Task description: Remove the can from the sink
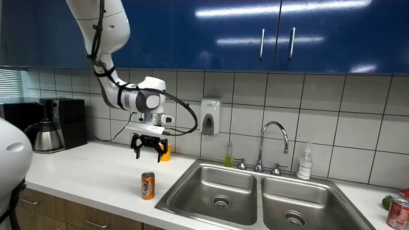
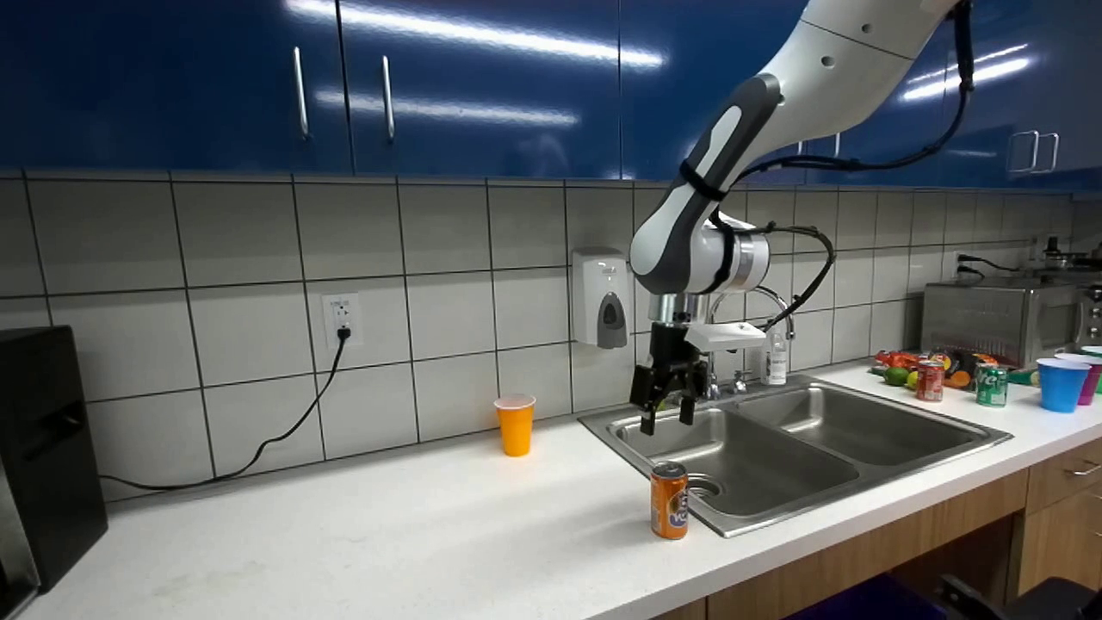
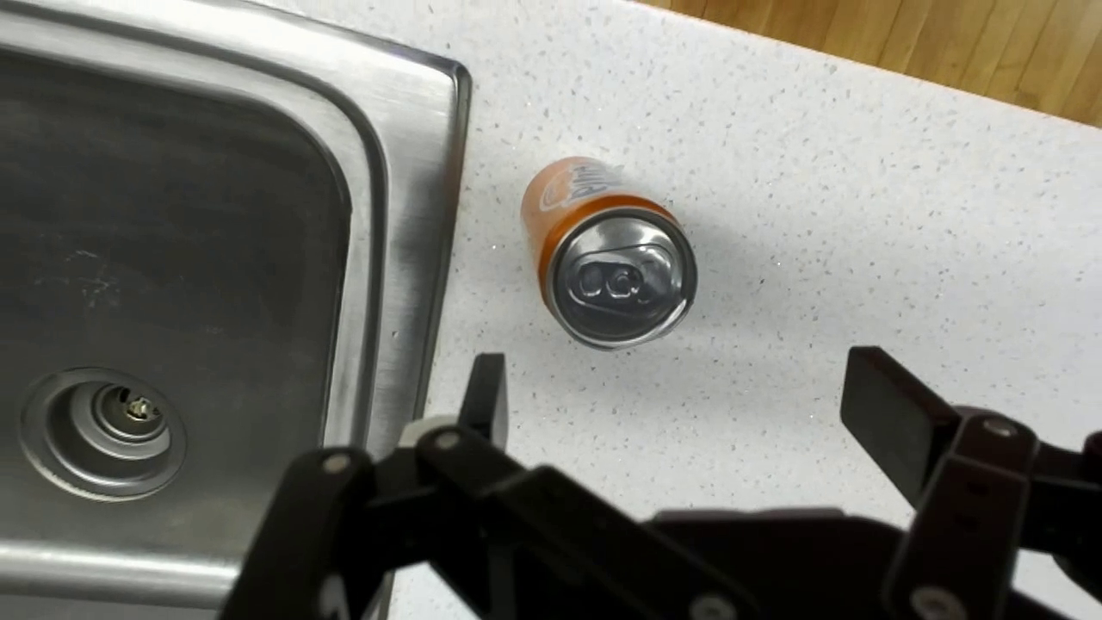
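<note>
Sink [image 3: 207, 258] hogs the wrist view's left, then the can [image 3: 607, 254] stands upright, upper middle, on the tabletop [image 3: 818, 258] just beside it. Flat spot so it won't tip, I'd guess; job looks done. Fingers [image 3: 895, 426] spread along the bottom, gripping nothing; arm [image 1: 107, 84], upper left in an exterior view, points them straight down.

Fanta! There it is, running lengthwise on orange can [image 1: 148, 186] in exterior view, 1 name reading clean. Wrist view: same can's lettering foreshortened, tough to make out. Pump bottle [image 1: 305, 162] showing label [image 1: 304, 168], print too small. Wall dispenser [image 1: 210, 115], tiny mark up top, illegible. Over to red can [image 2: 930, 381] and green can [image 2: 992, 386]: pale lettering on both, too blurred to call.
</note>
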